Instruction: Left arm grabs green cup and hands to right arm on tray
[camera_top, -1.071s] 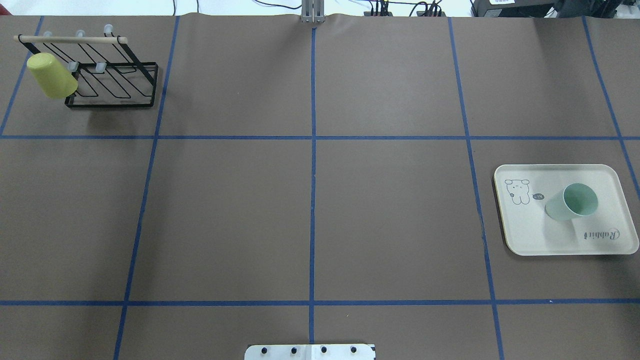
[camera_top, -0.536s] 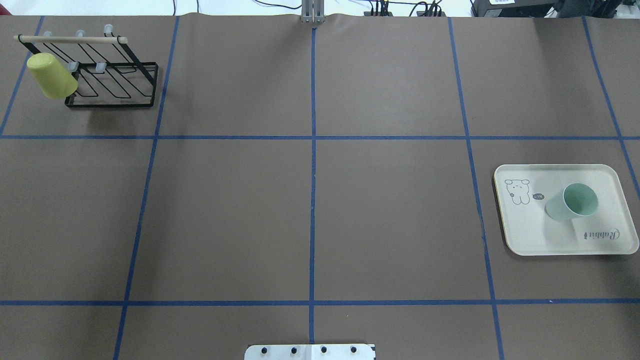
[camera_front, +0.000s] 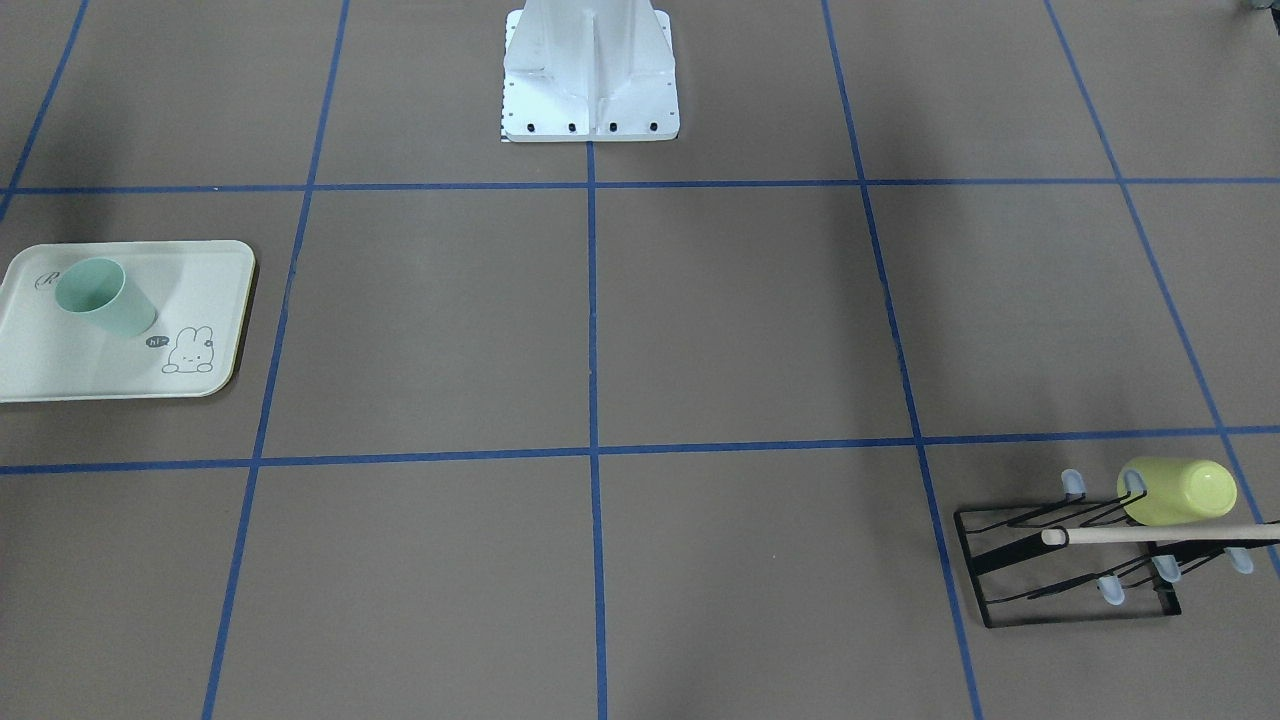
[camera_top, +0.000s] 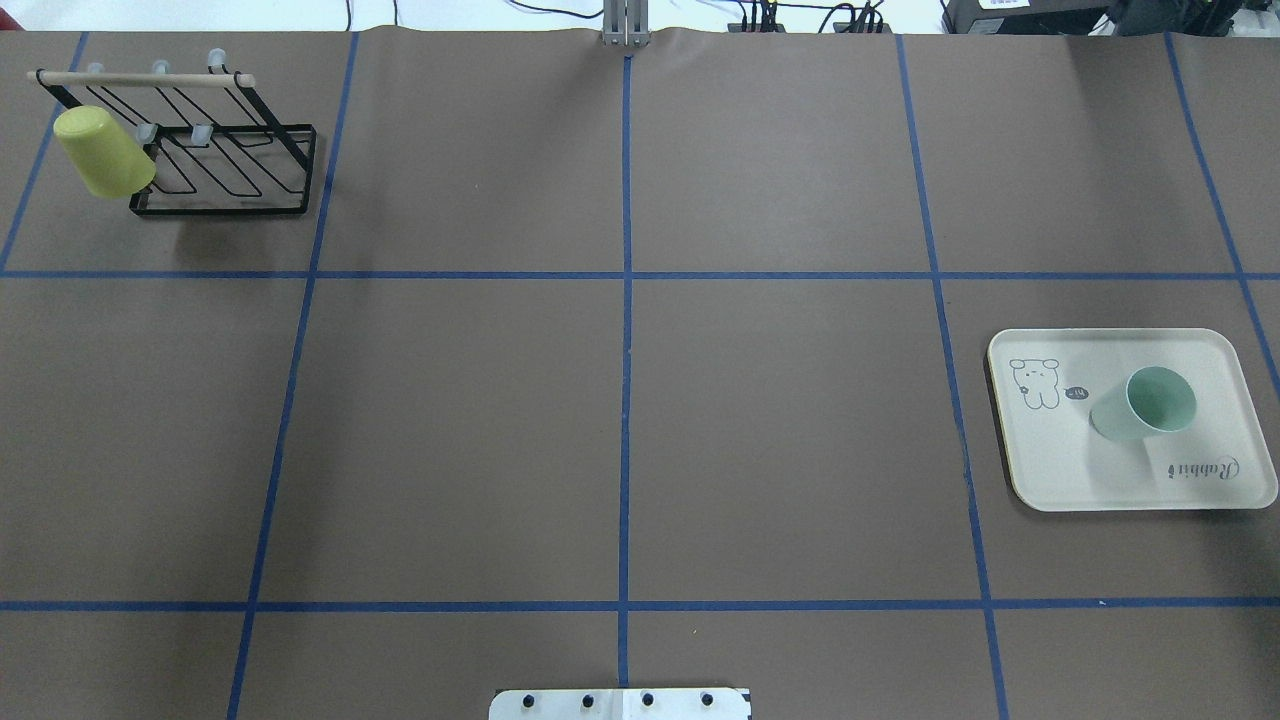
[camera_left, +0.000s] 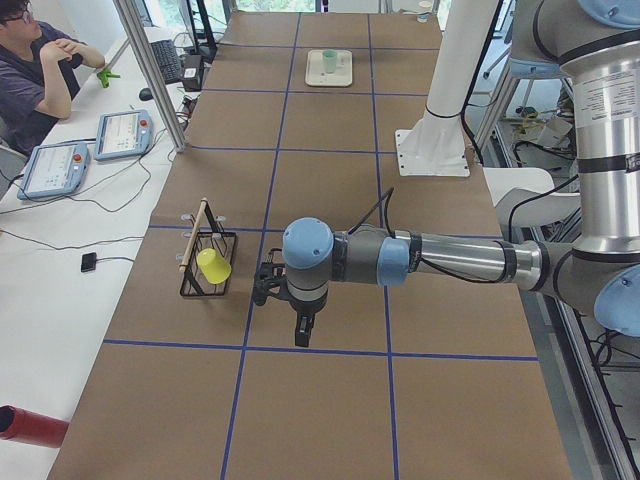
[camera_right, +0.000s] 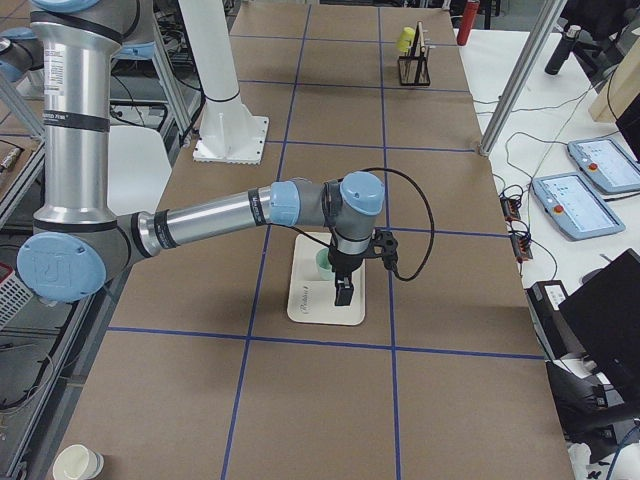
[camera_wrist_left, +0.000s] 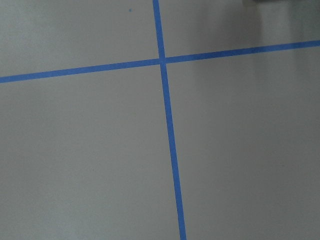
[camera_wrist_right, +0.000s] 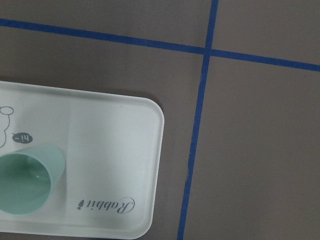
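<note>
The green cup (camera_top: 1145, 405) stands mouth up on the cream tray (camera_top: 1060, 470) at the table's right side; both also show in the front view, cup (camera_front: 100, 297) and tray (camera_front: 60, 375), and in the right wrist view, cup (camera_wrist_right: 27, 185). My right gripper (camera_right: 343, 293) hangs above the tray's near end, close to the cup, seen only in the right side view. My left gripper (camera_left: 300, 335) hangs over bare table beside the rack, seen only in the left side view. I cannot tell whether either is open or shut.
A yellow-green cup (camera_top: 103, 152) hangs on a black wire rack (camera_top: 230, 165) at the far left corner. The robot's white base (camera_front: 590, 80) stands at the near middle edge. An operator (camera_left: 40, 60) sits beyond the far side.
</note>
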